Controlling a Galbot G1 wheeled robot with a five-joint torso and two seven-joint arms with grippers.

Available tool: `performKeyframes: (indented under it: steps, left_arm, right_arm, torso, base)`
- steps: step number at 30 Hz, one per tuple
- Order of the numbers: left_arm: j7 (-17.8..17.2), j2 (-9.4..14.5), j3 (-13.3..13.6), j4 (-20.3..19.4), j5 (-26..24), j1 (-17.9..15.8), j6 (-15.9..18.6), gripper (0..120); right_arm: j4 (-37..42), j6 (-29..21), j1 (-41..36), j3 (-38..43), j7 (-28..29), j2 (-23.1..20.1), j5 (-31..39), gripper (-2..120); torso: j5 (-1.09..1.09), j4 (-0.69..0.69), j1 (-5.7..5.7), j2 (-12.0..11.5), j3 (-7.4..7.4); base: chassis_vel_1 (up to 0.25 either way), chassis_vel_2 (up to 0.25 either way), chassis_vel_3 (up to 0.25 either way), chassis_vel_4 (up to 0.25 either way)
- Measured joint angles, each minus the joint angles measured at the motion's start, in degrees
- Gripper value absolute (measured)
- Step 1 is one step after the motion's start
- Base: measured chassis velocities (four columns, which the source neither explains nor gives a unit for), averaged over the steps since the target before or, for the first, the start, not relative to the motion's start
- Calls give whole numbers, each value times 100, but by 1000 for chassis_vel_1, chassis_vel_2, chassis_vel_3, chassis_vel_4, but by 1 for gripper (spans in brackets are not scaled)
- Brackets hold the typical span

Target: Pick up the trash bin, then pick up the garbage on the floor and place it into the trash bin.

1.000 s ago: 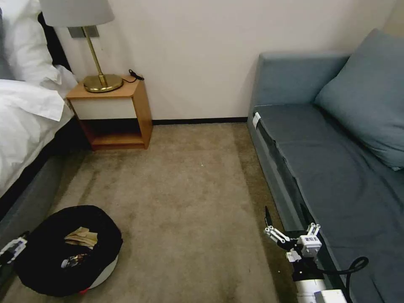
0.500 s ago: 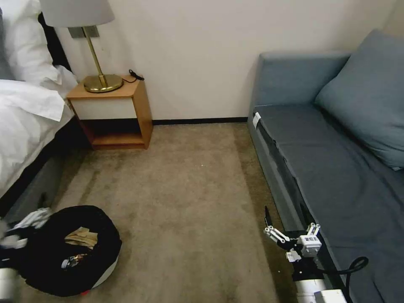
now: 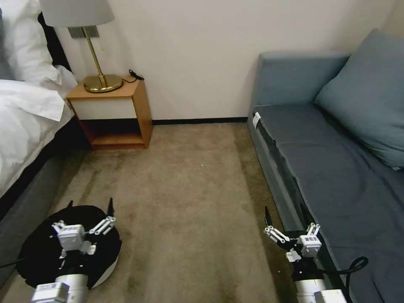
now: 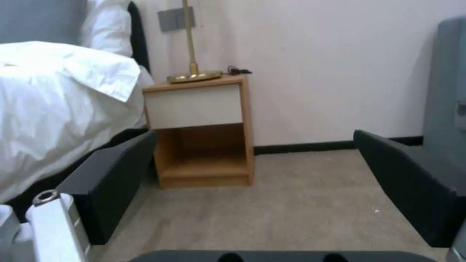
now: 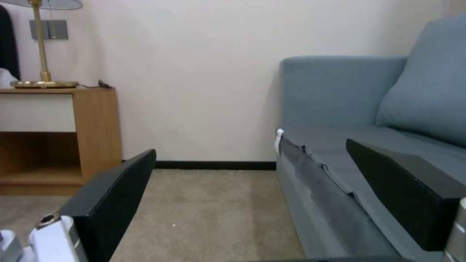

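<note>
Since the earlier frames your left gripper (image 3: 89, 206) has swung in from the carpet's left edge, where it sat at the bin's side, and now hangs over the trash bin (image 3: 110, 252), fingers spread wide and empty, pointing toward the nightstand (image 3: 112, 112). You will note the bin rests on the carpet (image 3: 185, 189) at its near left corner, beside the bed (image 3: 25, 122); the arm covers its contents. No litter is visible on the open carpet, so collection appears finished, in my judgement. Your right gripper (image 3: 285, 212) is parked at the carpet's right edge against the sofa (image 3: 336, 168), fingers likewise spread, holding nothing.
</note>
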Motion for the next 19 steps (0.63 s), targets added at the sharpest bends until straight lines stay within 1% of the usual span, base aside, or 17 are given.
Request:
performKeyframes:
  steps: [19]
  left_arm:
    - [0, 10, -39, 10, -50, -12, 59, 100]
  right_arm:
    - [0, 0, 0, 0, 0, 0, 0, 100]
  torso:
    - [0, 0, 0, 0, 0]
  base:
    - [0, 0, 0, 0]
